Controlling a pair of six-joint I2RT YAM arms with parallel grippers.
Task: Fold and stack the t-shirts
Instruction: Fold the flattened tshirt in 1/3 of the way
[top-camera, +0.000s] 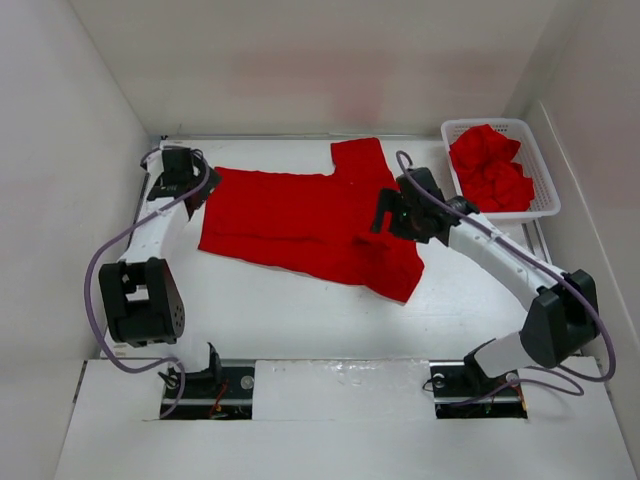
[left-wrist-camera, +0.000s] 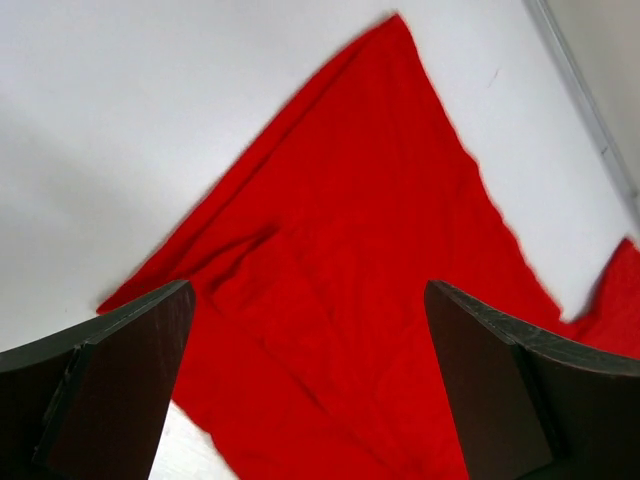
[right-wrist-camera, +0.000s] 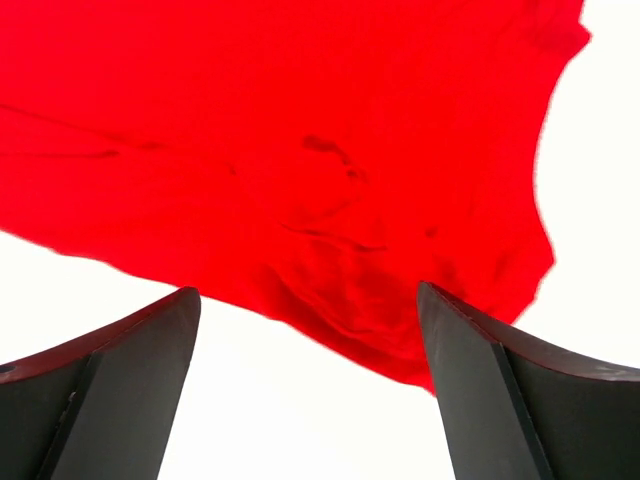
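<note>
Claws: both spread wide, neither pinching anything.

Left claw (top-camera: 190, 192) (left-wrist-camera: 308, 290): dark fingers (left-wrist-camera: 110, 390) stand apart at either side of its wrist view. Red cloth lies directly under and ahead of it. This is the spread t-shirt (top-camera: 300, 215) (left-wrist-camera: 380, 220), flat on the white worktop (top-camera: 300, 320) (left-wrist-camera: 120, 120). One corner of the cloth points away from the claw. A shallow crease runs just ahead of the finger on the left of that view. Bare worktop shows to the claw's left and past the far cloth edge. The tips do not touch the cloth.

Right claw (top-camera: 385, 215) (right-wrist-camera: 308, 290): fingers (right-wrist-camera: 520, 390) likewise apart. Bare worktop (right-wrist-camera: 300, 410) lies between them. The spread t-shirt (right-wrist-camera: 250, 120) begins just ahead, wrinkled along that edge, and fills the view beyond. From above, this claw sits over the shirt's sleeve end, with one sleeve farther back from it and the other nearer the arm bases.

The shirt lies between the two claws, one claw at each end.

Farther off, behind and to the right of the right claw at the worktop's far corner, stands a white mesh basket (top-camera: 545, 182). It holds crumpled t-shirts (top-camera: 490, 170) of the same red, heaped and well apart from the spread one.
</note>
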